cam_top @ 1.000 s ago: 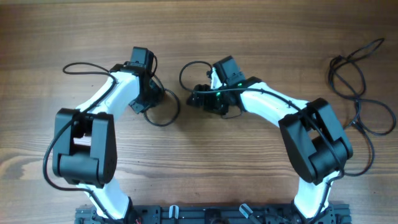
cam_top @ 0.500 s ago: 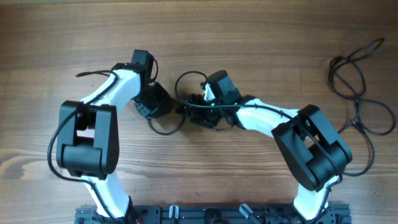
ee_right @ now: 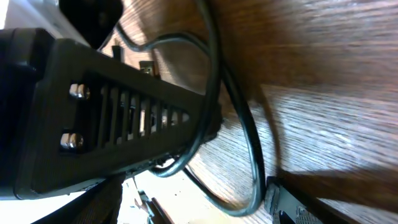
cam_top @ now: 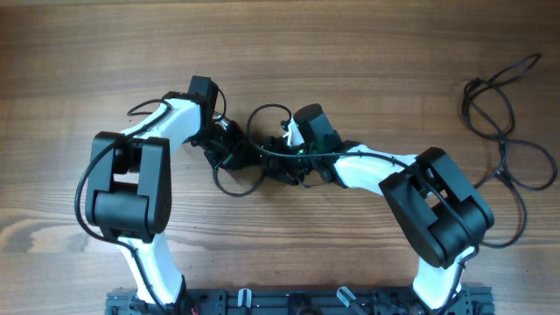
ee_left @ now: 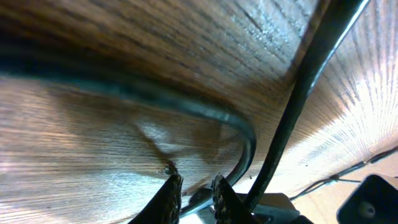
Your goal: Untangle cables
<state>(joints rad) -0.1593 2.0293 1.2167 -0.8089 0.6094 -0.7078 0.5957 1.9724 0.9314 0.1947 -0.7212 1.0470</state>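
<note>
Over the last second both arms have swung inward across the surface [cam_top: 367,52]. The left gripper [cam_top: 233,150] and the right gripper [cam_top: 280,159], which stood clearly apart, now sit just beside each other at the centre of the frame. The cables [cam_top: 260,150] lie bunched between them, with one loop bulging above the grippers and another sagging below. In the left wrist view the left fingertips [ee_left: 171,193] stand narrow, with a black strand passing between them, so that gripper appears to be pinching one cable. In the right wrist view the right gripper stands wide, and strands cross its gap without being clamped. Closing the distance has put slack into the loops instead of pulling them apart, so the knot looks no looser yet. This reads as a set-up for the right gripper to take a fresh hold on a strand close to the left one. A loose cable [cam_top: 506,138] lies well apart at the right edge of the frame, untouched.
</note>
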